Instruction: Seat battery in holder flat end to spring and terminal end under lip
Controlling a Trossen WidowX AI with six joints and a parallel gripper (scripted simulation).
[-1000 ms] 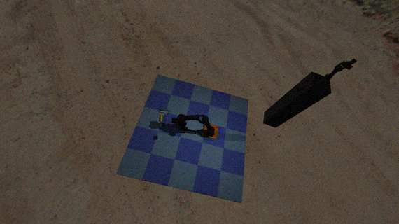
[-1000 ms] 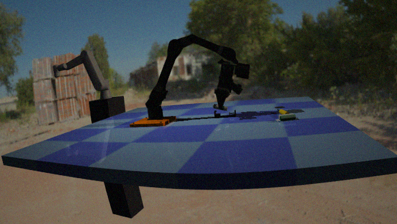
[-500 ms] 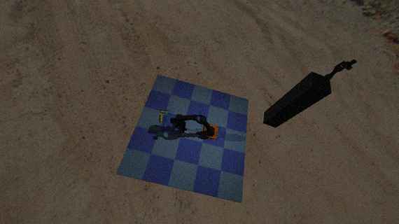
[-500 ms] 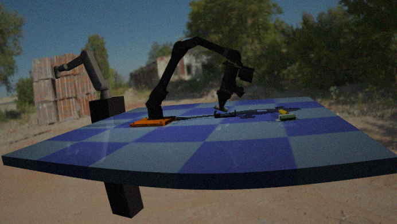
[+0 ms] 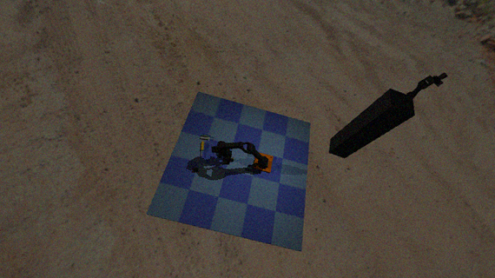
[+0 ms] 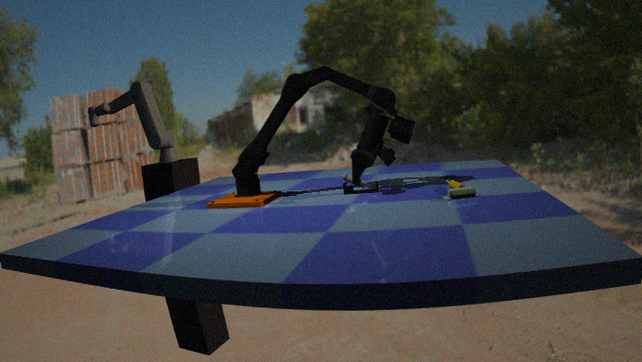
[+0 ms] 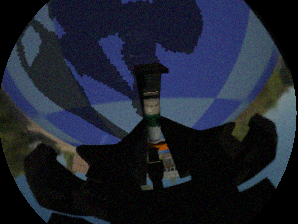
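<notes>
My gripper (image 6: 358,182) (image 7: 152,119) points down, low over the table, shut on the battery (image 6: 347,178) (image 7: 152,106). The battery is white with a green band and runs lengthwise between the fingertips. In the exterior view it is tilted, its left end raised above the holder's left end and its other end lower. The black holder (image 6: 366,190) (image 7: 151,80) lies on the table right under the fingertips. In the wrist view the battery's far end is at or inside the holder; contact with spring or lip cannot be made out. In the top view the arm hides both.
A tool with a yellow handle (image 5: 202,146) (image 6: 455,184) and a pale head (image 5: 205,137) (image 6: 461,192) lies beyond the holder, away from my orange base (image 5: 267,169) (image 6: 243,200). A second arm (image 6: 150,116) stands on a black pedestal (image 5: 373,124) (image 6: 172,179) off the table.
</notes>
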